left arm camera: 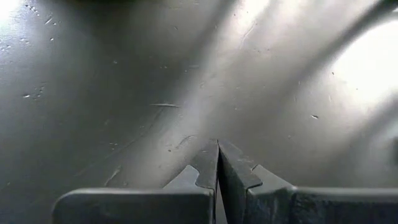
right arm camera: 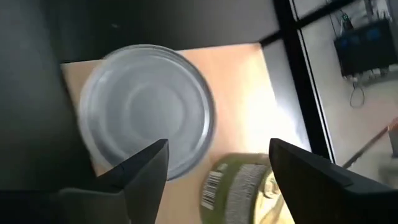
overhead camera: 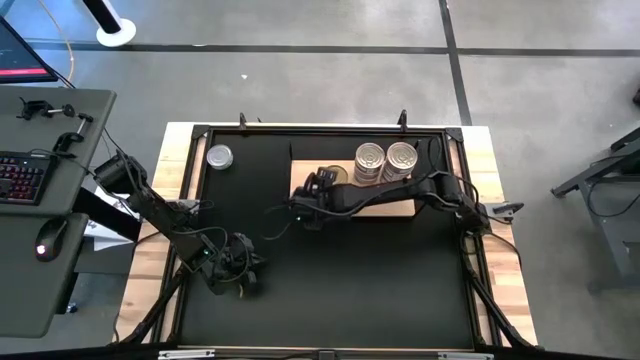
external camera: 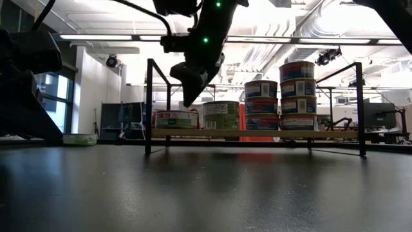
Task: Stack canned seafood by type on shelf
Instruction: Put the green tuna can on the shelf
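The light-wood shelf [overhead camera: 385, 208] lies on the far right part of the black mat and holds two stacks of tins [overhead camera: 385, 160], several tins high in the low view [external camera: 296, 95]. Left of them on the shelf stand a green-labelled can [external camera: 221, 116] and a short tin [external camera: 175, 119]. My right gripper [right arm camera: 217, 155] hangs open above the shelf's left end, over the silver-lidded tin [right arm camera: 149, 112] and the green can [right arm camera: 239, 186], touching neither. One more tin [overhead camera: 219, 156] rests on the mat near the far left corner. My left gripper [left arm camera: 217, 155] is shut over bare mat near the near left.
A thin black frame [external camera: 149, 106] stands around the shelf, with posts at its corners. The black mat [overhead camera: 350, 270] is bare across its middle and near side. A desk with a keyboard and mouse [overhead camera: 25, 175] stands left of the table.
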